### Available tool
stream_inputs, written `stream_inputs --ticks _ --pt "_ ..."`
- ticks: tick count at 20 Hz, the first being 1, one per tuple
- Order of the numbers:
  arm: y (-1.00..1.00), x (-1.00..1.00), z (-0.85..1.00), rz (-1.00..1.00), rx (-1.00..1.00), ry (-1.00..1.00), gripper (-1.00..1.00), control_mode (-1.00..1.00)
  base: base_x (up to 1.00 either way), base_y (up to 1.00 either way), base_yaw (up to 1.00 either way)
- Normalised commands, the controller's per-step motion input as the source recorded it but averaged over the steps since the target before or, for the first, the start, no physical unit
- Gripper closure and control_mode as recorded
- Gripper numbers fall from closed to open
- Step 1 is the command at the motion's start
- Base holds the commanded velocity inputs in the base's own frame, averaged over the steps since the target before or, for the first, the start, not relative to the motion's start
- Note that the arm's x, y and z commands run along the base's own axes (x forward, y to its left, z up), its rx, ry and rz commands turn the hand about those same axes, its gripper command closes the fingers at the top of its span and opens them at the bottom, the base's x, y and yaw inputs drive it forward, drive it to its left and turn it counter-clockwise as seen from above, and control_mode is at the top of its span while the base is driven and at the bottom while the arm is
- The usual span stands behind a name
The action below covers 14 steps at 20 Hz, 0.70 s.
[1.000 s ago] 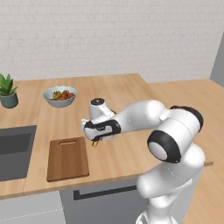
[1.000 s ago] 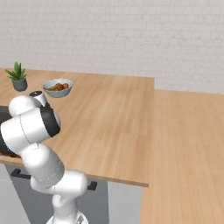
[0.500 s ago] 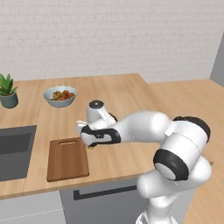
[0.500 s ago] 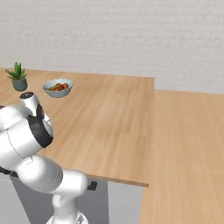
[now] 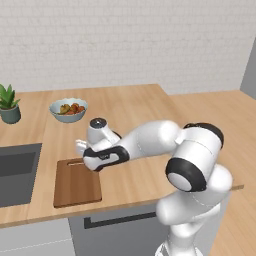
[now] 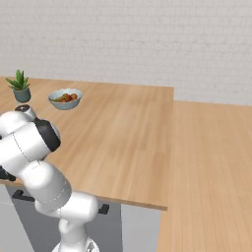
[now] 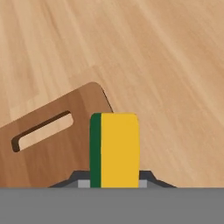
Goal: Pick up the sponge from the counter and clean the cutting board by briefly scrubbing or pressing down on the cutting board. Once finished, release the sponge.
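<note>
The sponge (image 7: 114,151), yellow foam with a green face along its left side, stands on edge between my gripper's (image 7: 113,183) jaws, which are shut on it. It hangs just over the rounded corner of the dark brown cutting board (image 7: 52,144), beside the slot handle (image 7: 41,130). From the left base view, my gripper (image 5: 96,168) is low over the far right corner of the cutting board (image 5: 75,186), which lies on the light-tan counter (image 5: 135,107). The hand hides the sponge there.
A sink (image 5: 15,170) is cut into the counter left of the board. A bowl of fruit (image 5: 68,109) and a potted plant (image 5: 9,105) stand farther back. The counter (image 6: 123,133) stretches wide to the right, with its front edge close below the board.
My arm has carried the sponge leftward and slightly down, from over the bare counter beside the board to the board's far right corner. The grip on the sponge has held.
</note>
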Motion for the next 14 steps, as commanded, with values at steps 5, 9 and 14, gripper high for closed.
stream_inputs --ticks 5,9,14 --pt "0.49 0.06 -0.02 0.00 -0.01 0.00 1.00 -1.00 0.00 0.00 0.00" --pt "0.31 -0.05 -0.07 0.00 -0.04 -0.01 1.00 -1.00 0.00 0.00 0.00" --pt "0.23 -0.19 -0.19 0.00 -0.06 -0.03 1.00 -1.00 0.00 0.00 0.00"
